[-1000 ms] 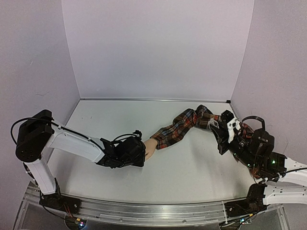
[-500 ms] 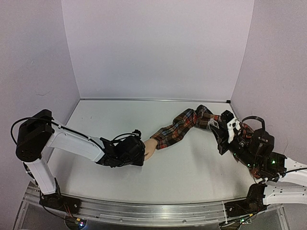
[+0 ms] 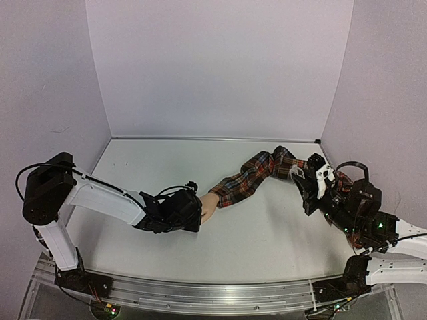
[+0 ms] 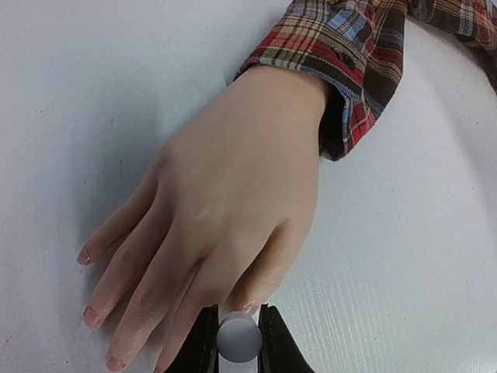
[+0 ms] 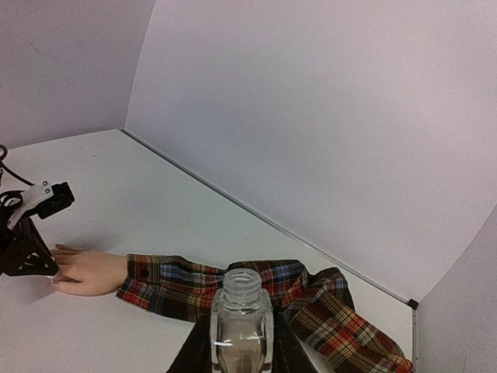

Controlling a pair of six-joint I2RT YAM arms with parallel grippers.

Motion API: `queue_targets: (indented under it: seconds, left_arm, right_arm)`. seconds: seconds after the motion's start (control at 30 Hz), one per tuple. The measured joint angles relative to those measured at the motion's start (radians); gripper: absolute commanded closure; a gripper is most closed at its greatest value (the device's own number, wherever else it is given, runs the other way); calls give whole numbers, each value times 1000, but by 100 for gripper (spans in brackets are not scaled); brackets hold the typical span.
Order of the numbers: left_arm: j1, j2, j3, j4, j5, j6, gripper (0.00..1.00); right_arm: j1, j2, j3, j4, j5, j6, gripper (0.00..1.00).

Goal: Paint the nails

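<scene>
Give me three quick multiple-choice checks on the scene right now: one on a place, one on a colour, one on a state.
1. Where does the mannequin hand lie?
A. Flat on the table, fingertips at the white cap held in the left jaws.
B. Inside the right jaws.
C. Hanging off the table's edge.

2. What colour is the sleeve?
A. Plain blue.
B. Green stripes.
C. Red plaid.

3. What state is the bottle in the right jaws?
A. Capped.
B. Uncapped and upright.
C. Lying on its side.

Answers: A, the left wrist view shows the fingers right before the cap; C, the checks are red with dark and blue; B, its threaded neck stands open in the right wrist view.
</scene>
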State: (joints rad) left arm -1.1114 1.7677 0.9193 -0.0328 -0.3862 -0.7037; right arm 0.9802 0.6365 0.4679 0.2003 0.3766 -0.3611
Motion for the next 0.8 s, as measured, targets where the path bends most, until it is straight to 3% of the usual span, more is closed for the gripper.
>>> queue_targets:
  seconds: [0.8]
  left_arm:
    - [0, 7, 15, 1, 1, 33, 100]
  right_arm:
    - [0, 1, 0, 0, -4, 4, 100]
